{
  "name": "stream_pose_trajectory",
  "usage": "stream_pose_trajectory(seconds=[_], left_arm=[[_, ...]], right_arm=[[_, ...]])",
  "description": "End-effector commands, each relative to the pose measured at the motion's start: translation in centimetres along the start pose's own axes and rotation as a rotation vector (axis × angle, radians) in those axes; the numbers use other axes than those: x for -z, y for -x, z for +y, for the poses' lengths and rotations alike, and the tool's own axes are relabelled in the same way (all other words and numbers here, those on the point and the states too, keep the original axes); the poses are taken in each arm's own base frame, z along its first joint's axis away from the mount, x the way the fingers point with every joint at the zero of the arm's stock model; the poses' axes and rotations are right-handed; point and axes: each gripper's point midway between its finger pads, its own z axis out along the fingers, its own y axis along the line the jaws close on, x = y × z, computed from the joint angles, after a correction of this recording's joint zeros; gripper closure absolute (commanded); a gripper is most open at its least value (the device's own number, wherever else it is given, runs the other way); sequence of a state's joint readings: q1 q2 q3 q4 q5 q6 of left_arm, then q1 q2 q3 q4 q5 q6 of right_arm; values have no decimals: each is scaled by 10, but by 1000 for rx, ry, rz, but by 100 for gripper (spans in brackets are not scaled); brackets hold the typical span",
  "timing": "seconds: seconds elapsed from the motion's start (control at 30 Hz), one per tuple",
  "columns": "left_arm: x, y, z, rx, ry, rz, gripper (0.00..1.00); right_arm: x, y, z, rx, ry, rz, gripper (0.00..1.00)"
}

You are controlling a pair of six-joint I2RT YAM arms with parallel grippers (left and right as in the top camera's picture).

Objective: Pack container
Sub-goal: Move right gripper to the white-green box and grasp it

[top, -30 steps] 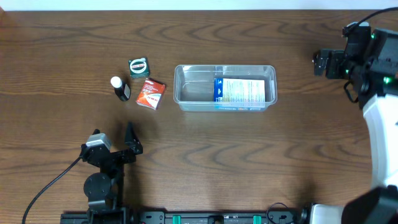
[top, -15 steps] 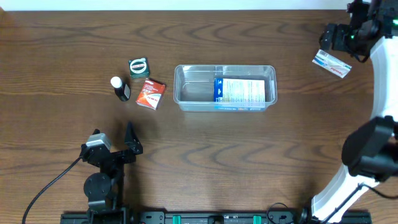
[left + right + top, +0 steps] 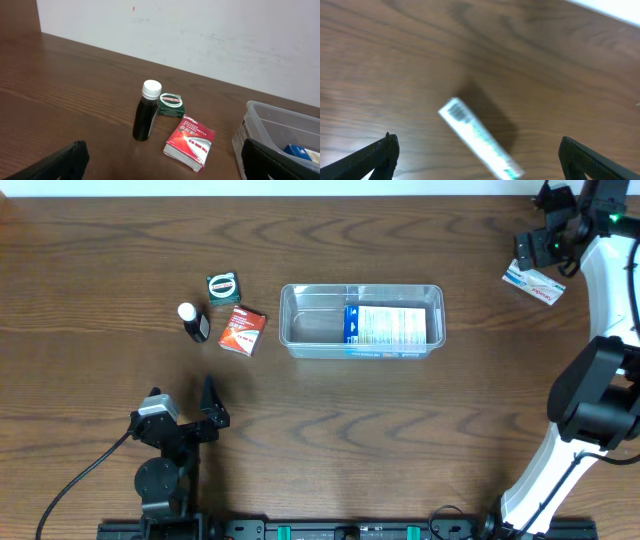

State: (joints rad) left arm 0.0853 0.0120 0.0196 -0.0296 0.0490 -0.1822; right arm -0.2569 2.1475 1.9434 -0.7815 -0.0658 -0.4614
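Two fingers of the right gripper [image 3: 477, 146] are spread wide and empty, with a small white box [image 3: 470, 127] lying slanted between and below them. The wrist should be turned so the box's narrow width is spanned, then lowered. The container [image 3: 361, 321] stands well apart, toward the left gripper [image 3: 208, 405], likewise spread.

Black arm on the left, white on the right.
Left arm [image 3: 160, 465] is matte black with a silver block and a trailing black cable [image 3: 80, 480]; right arm [image 3: 600, 290] shows white shells, a black right gripper [image 3: 477, 144] and green lights.
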Motion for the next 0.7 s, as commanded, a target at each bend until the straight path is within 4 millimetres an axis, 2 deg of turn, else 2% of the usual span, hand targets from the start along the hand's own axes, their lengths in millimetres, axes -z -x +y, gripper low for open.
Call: stream_pose_trajectory(seconds=[0.0, 0.2, 0.47, 0.57, 0.67], left_arm=[[-1, -15, 8, -13, 31, 46, 2], [-1, -15, 8, -13, 31, 46, 2], [-1, -15, 8, -13, 31, 46, 2], [-1, -15, 8, -13, 31, 46, 2], [-1, -15, 8, -13, 31, 46, 2]], right_arm=[[1, 2, -17, 72, -38, -17, 1], [-24, -15, -20, 58, -12, 24, 1], [-66, -52, 3, 61, 102, 128, 5], [-76, -62, 7, 59, 118, 155, 8], [-78, -64, 7, 58, 121, 160, 11]])
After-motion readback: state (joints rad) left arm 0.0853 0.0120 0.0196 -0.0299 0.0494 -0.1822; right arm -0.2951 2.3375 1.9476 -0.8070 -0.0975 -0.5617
